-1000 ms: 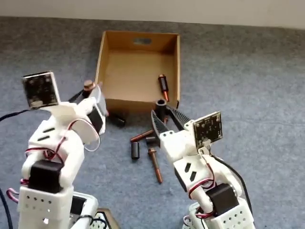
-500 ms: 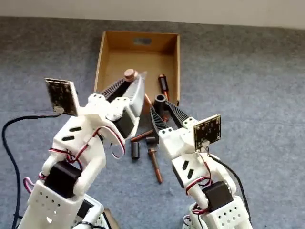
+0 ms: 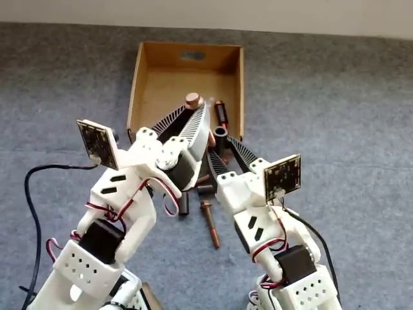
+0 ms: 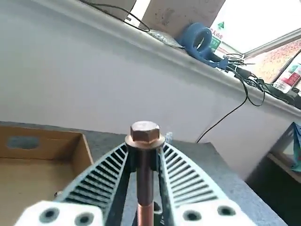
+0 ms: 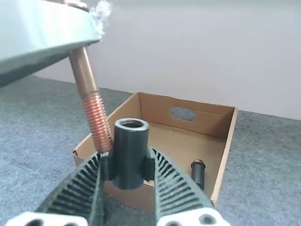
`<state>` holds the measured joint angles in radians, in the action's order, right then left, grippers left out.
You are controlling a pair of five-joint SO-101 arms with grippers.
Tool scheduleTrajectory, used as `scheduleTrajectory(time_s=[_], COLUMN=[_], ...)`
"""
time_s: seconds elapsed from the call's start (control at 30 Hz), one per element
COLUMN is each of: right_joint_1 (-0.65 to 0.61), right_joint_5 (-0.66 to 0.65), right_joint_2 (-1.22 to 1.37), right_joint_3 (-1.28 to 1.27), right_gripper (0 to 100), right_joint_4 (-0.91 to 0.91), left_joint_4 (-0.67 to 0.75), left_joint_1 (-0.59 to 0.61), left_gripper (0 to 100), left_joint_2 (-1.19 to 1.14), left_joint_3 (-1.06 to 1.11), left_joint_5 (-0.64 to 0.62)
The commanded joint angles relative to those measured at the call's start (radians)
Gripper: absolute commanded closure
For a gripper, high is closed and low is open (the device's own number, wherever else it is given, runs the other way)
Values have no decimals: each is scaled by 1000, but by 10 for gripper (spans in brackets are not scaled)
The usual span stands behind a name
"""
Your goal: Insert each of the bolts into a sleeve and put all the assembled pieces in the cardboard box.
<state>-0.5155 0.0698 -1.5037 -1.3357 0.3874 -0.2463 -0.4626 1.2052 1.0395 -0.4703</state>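
Note:
My left gripper [image 3: 193,121] is shut on a copper bolt [image 3: 192,101], held head up over the front wall of the cardboard box [image 3: 136,84]. In the left wrist view the bolt [image 4: 145,141] stands upright between the fingers of the left gripper [image 4: 145,155]. My right gripper [image 3: 221,146] is shut on a black sleeve [image 3: 220,135], held upright with its bore facing up. In the right wrist view the bolt's threaded end [image 5: 97,128] hangs just beside the sleeve [image 5: 129,151], level with its rim and not inside it. One assembled piece [image 3: 221,113] lies in the box.
On the carpet in front of the box lie a loose bolt [image 3: 210,223], a black sleeve [image 3: 183,203] and another sleeve [image 3: 205,190], partly under the arms. The box's back wall [image 5: 197,113] has a hand slot. Grey carpet spreads to both sides.
The left arm has swung right with the bolt, from beside the box's left wall to right next to the sleeve. The right gripper has nudged slightly forward with its sleeve.

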Motion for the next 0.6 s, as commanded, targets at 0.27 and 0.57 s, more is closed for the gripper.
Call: scheduleTrajectory(time_s=[0.27, 0.57], right_joint_1=[8, 7], right_joint_5=[12, 12], right_joint_2=[-12, -12], right_joint_3=[5, 5], right_gripper=[991, 991], right_joint_4=[-24, -24], left_joint_4=[29, 29], left_joint_1=[-12, -21], left_gripper=[993, 993], left_joint_2=[7, -105], left_joint_3=[-124, -162], left_joint_5=[-5, 26])
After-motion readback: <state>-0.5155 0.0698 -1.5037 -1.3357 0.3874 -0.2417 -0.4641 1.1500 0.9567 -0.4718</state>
